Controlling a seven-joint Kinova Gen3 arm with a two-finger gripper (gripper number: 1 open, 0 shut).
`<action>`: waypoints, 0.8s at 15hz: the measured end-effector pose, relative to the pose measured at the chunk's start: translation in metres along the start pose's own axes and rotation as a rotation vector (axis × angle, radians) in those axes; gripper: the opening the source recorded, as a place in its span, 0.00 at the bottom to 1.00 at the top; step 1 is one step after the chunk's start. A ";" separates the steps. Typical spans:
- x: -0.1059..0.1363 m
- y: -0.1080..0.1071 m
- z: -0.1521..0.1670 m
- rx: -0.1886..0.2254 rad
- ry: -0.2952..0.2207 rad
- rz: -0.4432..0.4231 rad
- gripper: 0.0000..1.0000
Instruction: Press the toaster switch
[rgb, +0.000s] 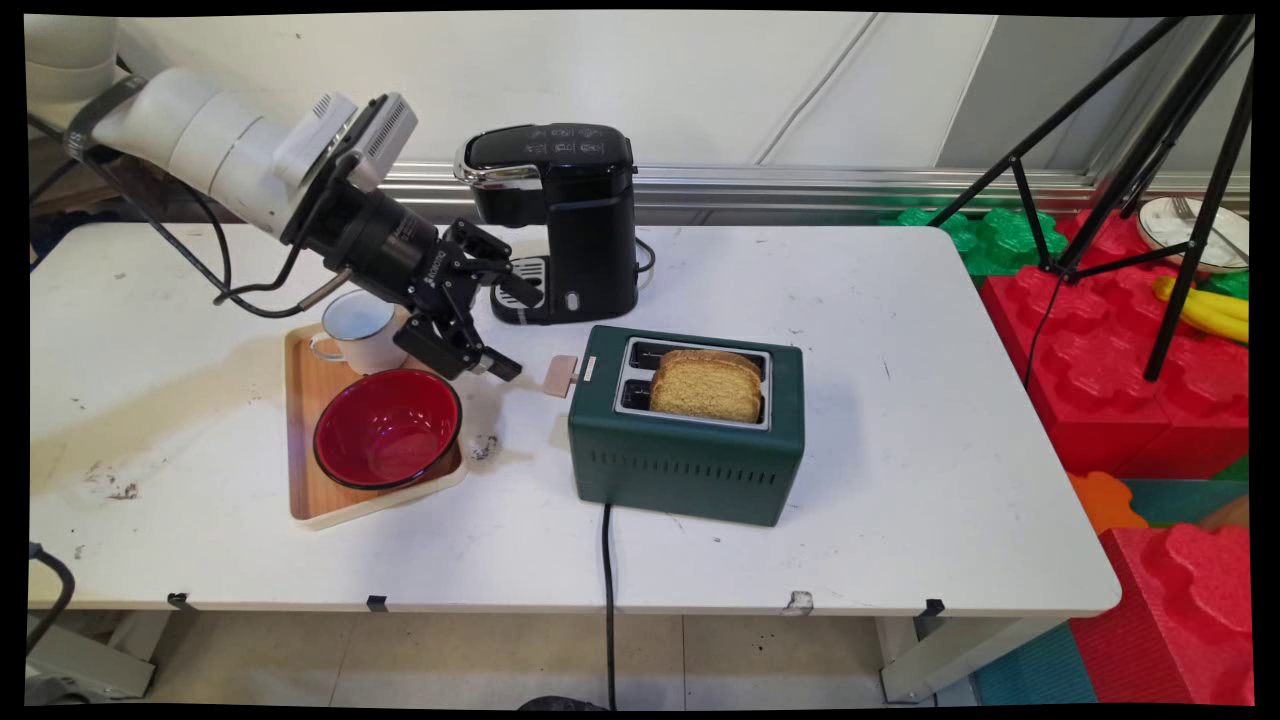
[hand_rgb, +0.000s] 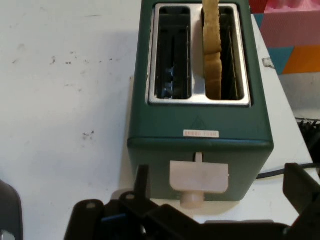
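Black and spread wide with nothing held, the gripper (rgb: 515, 330) hangs just left of the toaster's lever (rgb: 561, 376), aimed at that end of the appliance. In the hand view the gripper (hand_rgb: 220, 200) frames the pale lever (hand_rgb: 199, 176), which sits high in its slot, apart from both fingers. The green toaster (rgb: 688, 440) stands mid-table with a slice of bread (rgb: 707, 385) upright in the slot nearer the camera; the other slot shows dark. A small pale label (hand_rgb: 201, 134) lies above the lever, its writing too fine to read. Beneath the wrist, a wooden tray (rgb: 300, 440) carries a red bowl (rgb: 388, 428) and a white mug (rgb: 357, 330). Behind the gripper stands a black coffee machine (rgb: 560, 215). The white table (rgb: 900, 400) bears scuffs near the tray. The toaster's black cord (rgb: 607, 600) drops over the table's near edge.
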 end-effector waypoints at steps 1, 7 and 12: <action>-0.001 0.000 0.000 0.000 -0.001 0.002 1.00; -0.008 -0.002 0.003 0.001 -0.007 0.019 0.00; -0.010 -0.004 0.008 0.000 -0.005 0.022 0.00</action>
